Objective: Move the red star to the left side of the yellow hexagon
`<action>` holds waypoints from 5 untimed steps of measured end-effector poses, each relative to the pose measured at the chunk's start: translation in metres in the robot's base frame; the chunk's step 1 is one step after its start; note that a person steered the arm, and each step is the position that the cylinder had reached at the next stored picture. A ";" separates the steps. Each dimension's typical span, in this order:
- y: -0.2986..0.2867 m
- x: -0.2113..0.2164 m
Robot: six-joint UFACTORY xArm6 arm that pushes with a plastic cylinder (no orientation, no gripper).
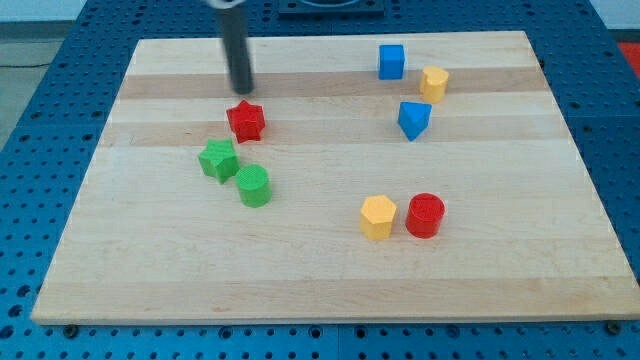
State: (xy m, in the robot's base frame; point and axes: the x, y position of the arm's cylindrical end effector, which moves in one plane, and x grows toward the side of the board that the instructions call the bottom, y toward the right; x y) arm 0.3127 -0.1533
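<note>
The red star (245, 120) lies on the wooden board (150, 260), left of centre and toward the view's top. The yellow hexagon (378, 217) sits right of centre, lower down, with a red cylinder (425, 215) close on its right. My tip (242, 90) is just above the red star in the view, a small gap from it, on its top side. The rod rises from there out of the view's top edge.
A green star (218, 159) and a green cylinder (254, 186) lie just below the red star. A blue cube (391, 61), a yellow block (433, 83) and a blue triangular block (413, 119) stand at the top right.
</note>
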 end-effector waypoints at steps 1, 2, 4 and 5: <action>-0.017 0.040; 0.011 0.042; 0.061 0.043; 0.063 0.057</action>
State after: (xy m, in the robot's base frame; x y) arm 0.3700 -0.0902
